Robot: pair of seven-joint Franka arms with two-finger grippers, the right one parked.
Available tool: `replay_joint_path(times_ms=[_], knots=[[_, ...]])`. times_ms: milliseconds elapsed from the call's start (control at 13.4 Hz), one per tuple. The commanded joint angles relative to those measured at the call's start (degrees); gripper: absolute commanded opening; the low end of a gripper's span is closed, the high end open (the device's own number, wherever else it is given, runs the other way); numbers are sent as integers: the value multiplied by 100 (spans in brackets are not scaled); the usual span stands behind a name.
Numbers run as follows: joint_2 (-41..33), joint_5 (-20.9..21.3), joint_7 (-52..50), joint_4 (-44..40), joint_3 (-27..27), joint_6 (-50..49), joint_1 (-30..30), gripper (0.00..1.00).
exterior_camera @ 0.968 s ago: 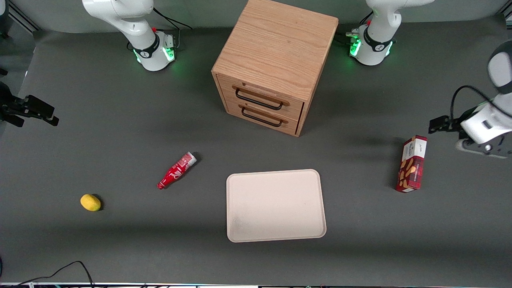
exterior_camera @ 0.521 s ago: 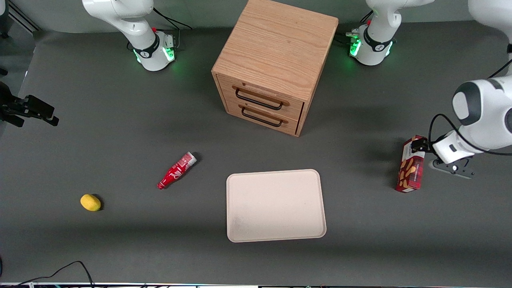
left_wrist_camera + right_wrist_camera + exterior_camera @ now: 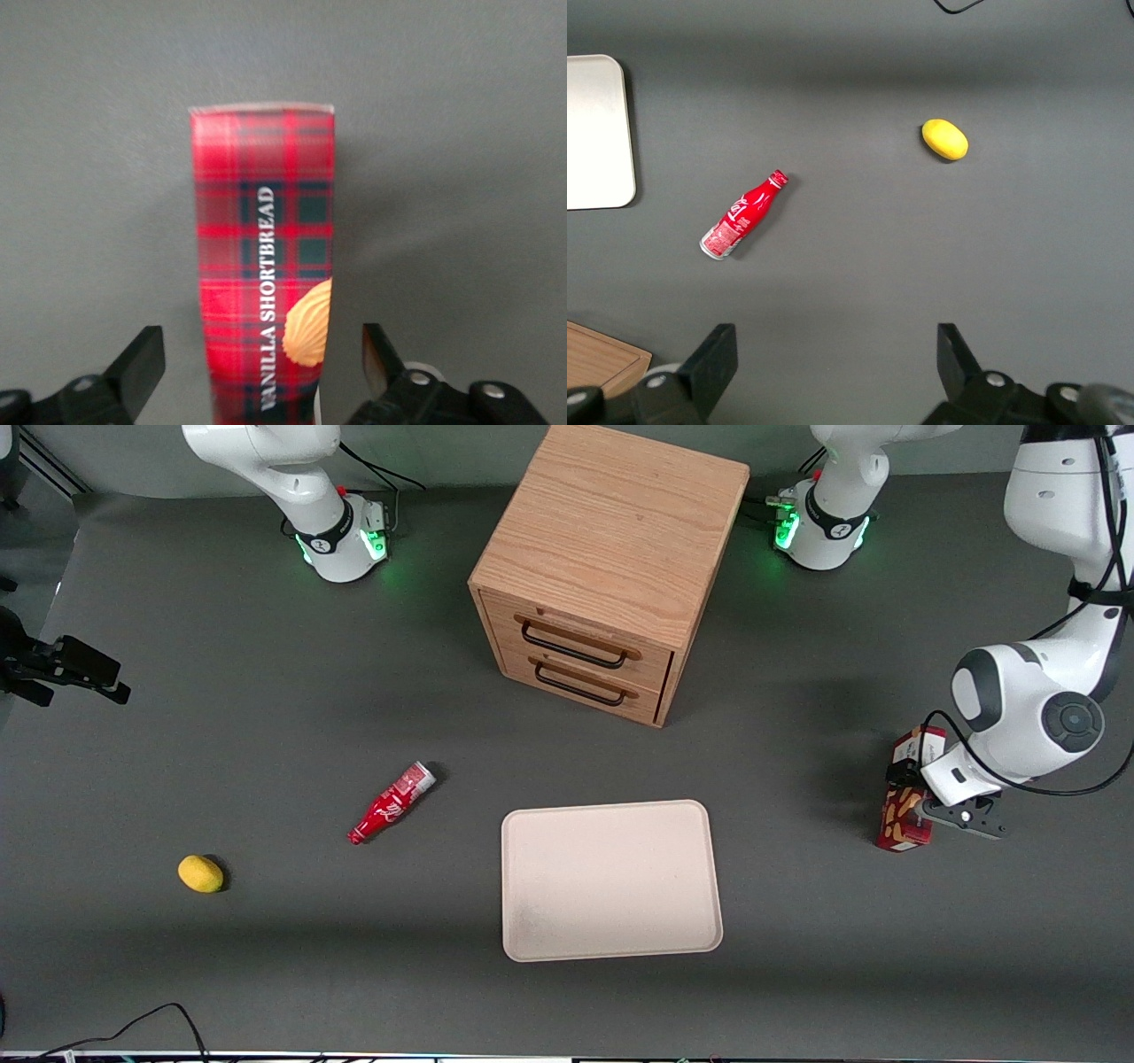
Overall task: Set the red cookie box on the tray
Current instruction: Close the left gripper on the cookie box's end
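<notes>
**Claw astride the carton, not yet closed**

I had the gripper (image 3: pixel 263 372) spread wide over the red cookie box (image 3: pixel 904 819), 1 finger (image 3: pixel 142 363) on each side and both clear of the cardboard. The box lay on the table at the right edge of the front frame, well apart from the tray (image 3: pixel 611 880) at lower centre. I judged the risk as 2-fold: closing off-centre could skew the narrow carton, and a hard squeeze could crush its thin walls.
</notes>
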State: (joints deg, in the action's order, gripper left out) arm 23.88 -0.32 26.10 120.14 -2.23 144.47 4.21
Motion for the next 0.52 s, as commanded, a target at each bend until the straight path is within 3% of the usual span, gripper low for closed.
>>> replay_joint_path(times_ms=[0, 74, 447], knots=[[-85, -90, 97, 150, 12, 117, 44, 6], [-94, -108, 114, 141, 12, 99, 62, 0], [-103, -117, 115, 132, 12, 82, 88, 0]])
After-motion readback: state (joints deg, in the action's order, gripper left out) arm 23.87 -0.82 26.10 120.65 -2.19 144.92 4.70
